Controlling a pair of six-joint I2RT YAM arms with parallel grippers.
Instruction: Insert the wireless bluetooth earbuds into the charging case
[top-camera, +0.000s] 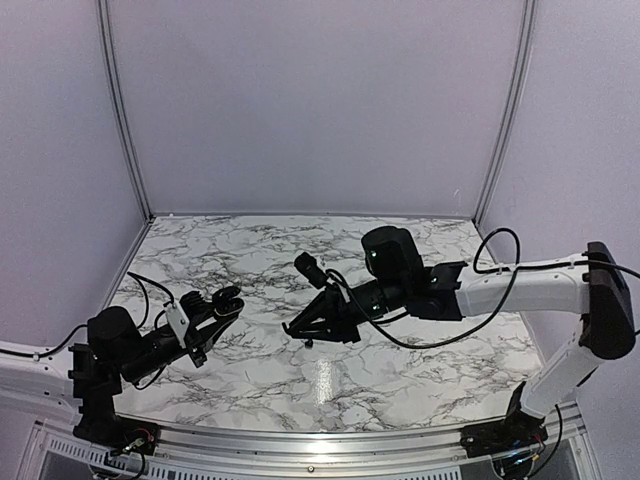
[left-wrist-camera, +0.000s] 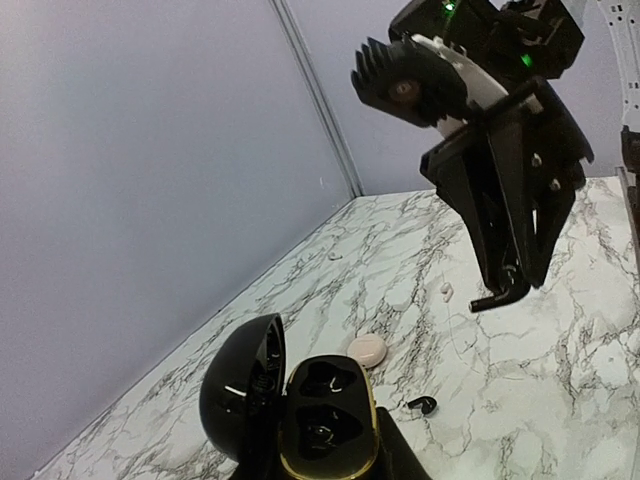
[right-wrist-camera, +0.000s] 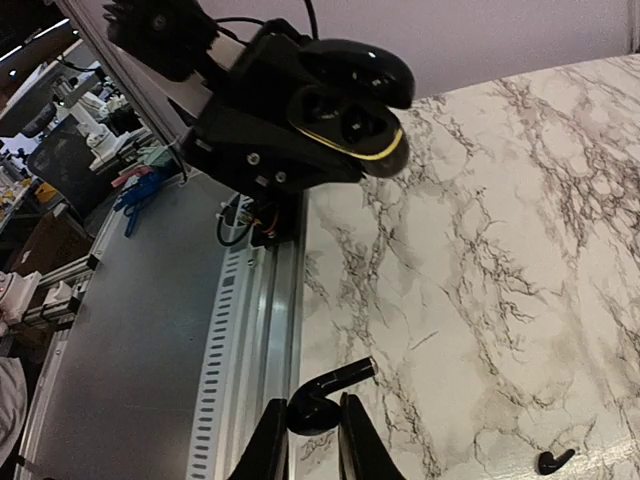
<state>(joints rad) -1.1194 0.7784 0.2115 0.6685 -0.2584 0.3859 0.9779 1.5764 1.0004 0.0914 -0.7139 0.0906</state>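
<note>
1. Charging case (left-wrist-camera: 325, 420): black, gold-rimmed, lid swung open, two hollows facing up, raised above the counter (left-wrist-camera: 560, 380).
2. Left claw (top-camera: 227, 304): clamped round the body of the case.
3. Right claw (right-wrist-camera: 312, 412): narrowed to a pinch on a black earbud (right-wrist-camera: 325, 393), stem poking out sideways.
4. Second earbud (right-wrist-camera: 553, 461): loose on the counter, near a small cream pebble-like piece (left-wrist-camera: 367, 347).

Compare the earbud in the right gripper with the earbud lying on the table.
The gripped earbud is pinched in the right gripper; the loose earbud lies free. The first hangs above the marble table; the second rests on it. Both are black and outside the charging case.
</note>
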